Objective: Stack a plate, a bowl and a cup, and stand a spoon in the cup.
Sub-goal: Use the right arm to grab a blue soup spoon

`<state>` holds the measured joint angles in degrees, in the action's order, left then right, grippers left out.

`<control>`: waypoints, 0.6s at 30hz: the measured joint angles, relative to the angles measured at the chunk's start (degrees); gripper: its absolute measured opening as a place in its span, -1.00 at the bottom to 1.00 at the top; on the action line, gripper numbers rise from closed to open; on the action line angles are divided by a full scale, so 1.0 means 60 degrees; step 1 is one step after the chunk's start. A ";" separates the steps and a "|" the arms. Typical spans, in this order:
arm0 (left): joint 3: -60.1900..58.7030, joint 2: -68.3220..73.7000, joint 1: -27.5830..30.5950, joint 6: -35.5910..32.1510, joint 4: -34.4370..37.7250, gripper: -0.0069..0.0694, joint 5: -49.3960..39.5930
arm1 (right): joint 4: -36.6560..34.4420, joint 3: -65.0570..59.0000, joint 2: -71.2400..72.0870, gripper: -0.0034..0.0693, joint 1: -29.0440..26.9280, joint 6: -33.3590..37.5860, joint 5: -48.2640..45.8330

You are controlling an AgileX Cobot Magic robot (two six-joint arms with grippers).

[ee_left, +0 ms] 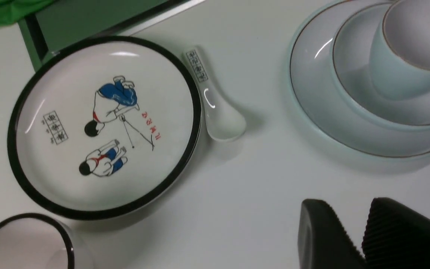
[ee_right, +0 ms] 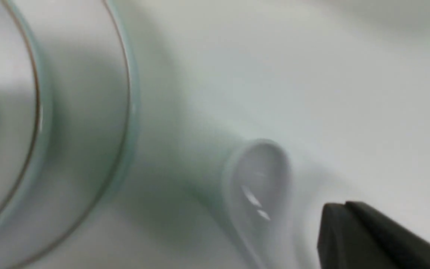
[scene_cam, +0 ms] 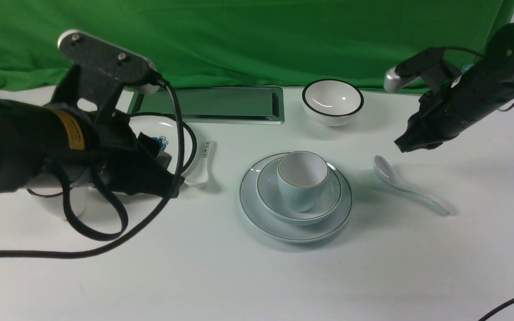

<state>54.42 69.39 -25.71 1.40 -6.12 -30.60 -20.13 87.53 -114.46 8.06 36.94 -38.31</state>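
Centrally on the white table (scene_cam: 257, 276): the pale blue plate (scene_cam: 257, 218), the shallow bowl (scene_cam: 267, 189) seated in it, the handleless cup (scene_cam: 300, 189) upright in the bowl, cup empty. The plain spoon (scene_cam: 402, 185) lies flat on the table to the right of the stack, apart from it, scoop end toward the back, handle running front-right. The right gripper (scene_cam: 406, 145) hangs above the scoop end, clear of it; its fingers (ee_right: 368, 235) are pressed together, gripping nothing. The left gripper (scene_cam: 170, 187) hangs high over the table on the left, well apart from the stack; its fingers (ee_left: 323, 239) stand slightly apart, nothing between them. Near it: cartoon plate (ee_left: 103, 127), printed-handle spoon (ee_left: 215, 108) right beside its rim, dark-rimmed white cup (ee_left: 21, 243). A black-rimmed white bowl (scene_cam: 333, 102) stands at the back, before the green cloth (scene_cam: 239, 40).
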 joint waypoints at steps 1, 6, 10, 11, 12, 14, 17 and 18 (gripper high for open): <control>0.0000 0.0000 0.0000 0.0000 0.0000 -0.47 0.0012 | -0.0016 0.0000 -0.0039 -0.88 0.0013 -0.0023 0.0053; 0.0000 0.0000 0.0000 0.0000 -0.0009 -0.47 -0.0081 | -0.0154 -0.0009 -0.0969 -0.88 0.0180 -0.0515 0.1130; 0.0000 0.0000 0.0000 0.0000 -0.0009 -0.47 -0.0173 | -0.0166 -0.0009 -0.1064 -0.88 0.0270 -0.0511 0.1523; 0.0000 0.0000 0.0000 0.0000 -0.0009 -0.47 -0.0210 | -0.0174 -0.0009 -0.1056 -0.89 0.0313 -0.0465 0.1524; 0.0000 0.0000 0.0000 0.0000 -0.0009 -0.47 -0.0223 | -0.0174 -0.0009 -0.1055 -0.89 0.0358 -0.0417 0.1467; 0.0000 0.0000 0.0000 0.0000 -0.0009 -0.47 -0.0243 | -0.0177 -0.0009 -0.1055 -0.89 0.0460 -0.0307 0.1187; 0.0000 0.0000 0.0000 0.0000 -0.0009 -0.47 -0.0254 | -0.0186 -0.0009 -0.1055 -0.89 0.0760 0.0417 0.0319; 0.0000 0.0000 0.0000 0.0000 -0.0009 -0.47 -0.0254 | -0.0194 -0.0009 -0.1055 -0.89 0.0857 0.0700 -0.0032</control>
<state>54.42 69.39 -25.71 1.40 -6.17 -32.13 -21.30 87.48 -120.79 13.20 41.14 -38.51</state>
